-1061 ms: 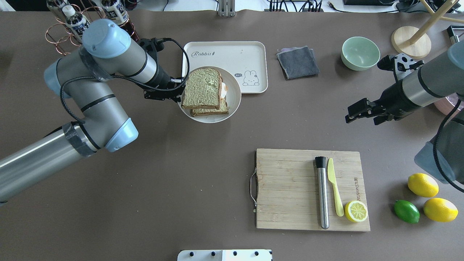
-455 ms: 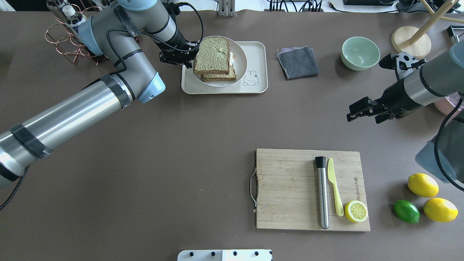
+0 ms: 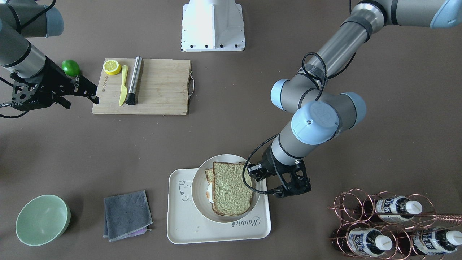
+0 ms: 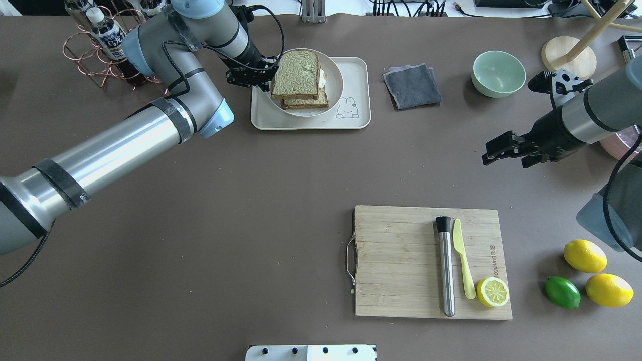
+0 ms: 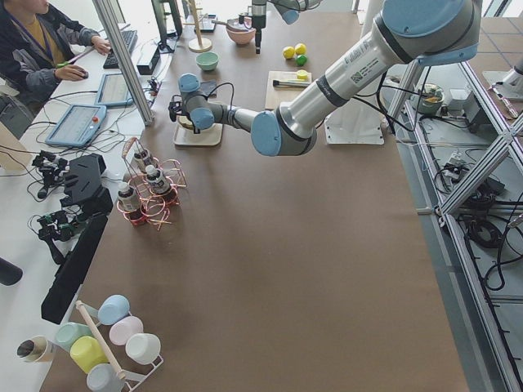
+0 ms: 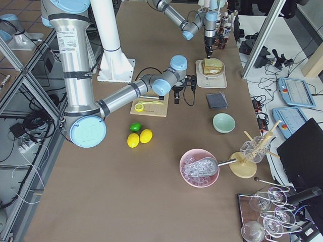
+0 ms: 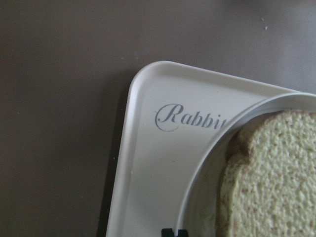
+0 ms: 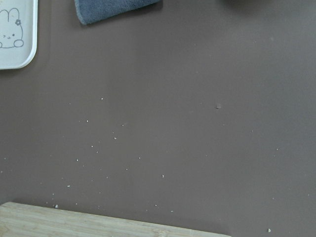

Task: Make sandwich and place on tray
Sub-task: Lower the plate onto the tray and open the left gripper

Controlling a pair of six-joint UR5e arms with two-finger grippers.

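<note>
Our left gripper pinches the rim of the plate, the sandwich on it, over the tray by the far edge of the table. If we release it tilted, the top slice may slide off.

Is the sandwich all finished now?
Nearly! Done: the sandwich is built, with egg peeking out between the bread, and it sits on a plate. In hand: the left gripper holds the plate's rim over the tray. Left: rest the plate flat on the tray, if it isn't already, and let go.
</note>
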